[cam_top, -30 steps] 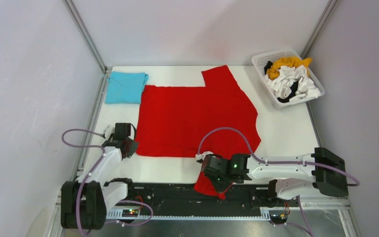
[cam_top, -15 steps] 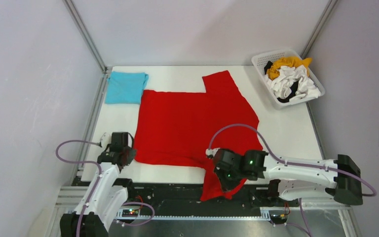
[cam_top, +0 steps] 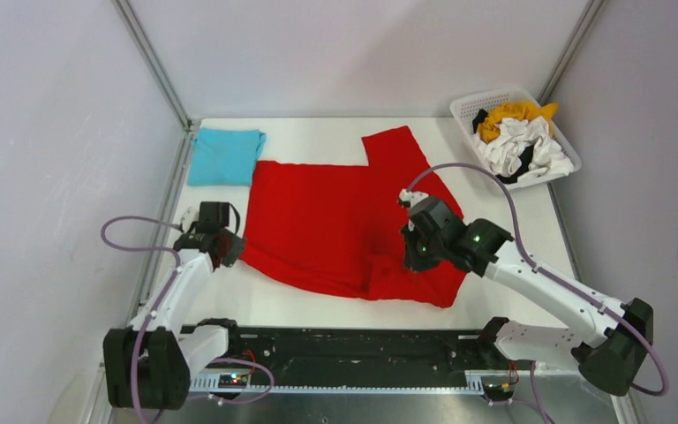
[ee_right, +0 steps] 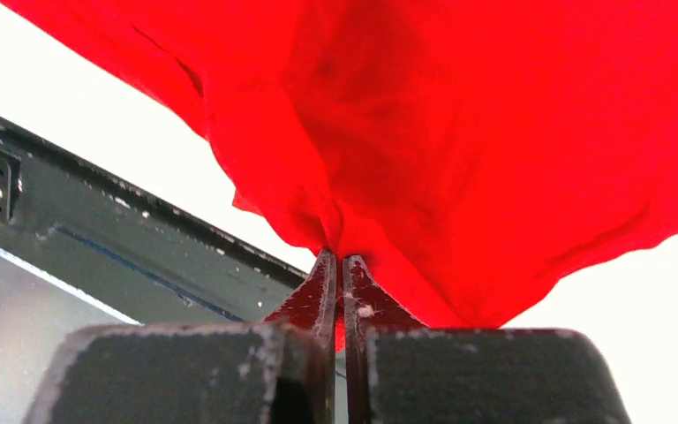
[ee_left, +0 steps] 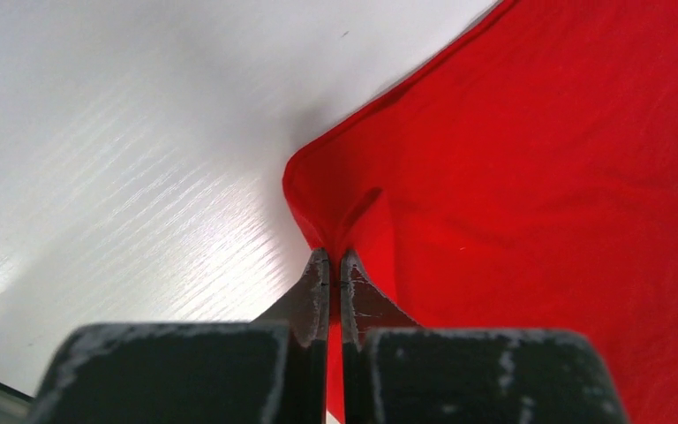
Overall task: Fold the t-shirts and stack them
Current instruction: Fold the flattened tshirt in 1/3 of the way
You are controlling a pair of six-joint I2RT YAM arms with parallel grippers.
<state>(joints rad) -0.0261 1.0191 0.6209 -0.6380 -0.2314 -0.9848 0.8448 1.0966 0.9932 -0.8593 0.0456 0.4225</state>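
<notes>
A large red t-shirt [cam_top: 327, 221] lies spread on the white table, its near hem lifted and folded back. My left gripper [cam_top: 227, 250] is shut on the shirt's near left corner [ee_left: 335, 238]. My right gripper [cam_top: 413, 256] is shut on the near right hem and holds it raised over the shirt; the cloth hangs from the jaws [ee_right: 459, 159]. A folded turquoise-blue t-shirt [cam_top: 223, 156] lies at the back left. Orange-yellow [cam_top: 514, 115], white [cam_top: 530, 146] and black [cam_top: 519, 170] shirts are heaped in the basket.
A white lattice basket [cam_top: 472, 108] stands at the back right corner. The black rail [cam_top: 335, 349] with the arm bases runs along the near edge. Grey walls and metal posts close in the table on three sides.
My right gripper has lifted the near right hem from over the rail and carried it away, over the shirt. My left gripper has moved its corner slightly away from the near edge.
</notes>
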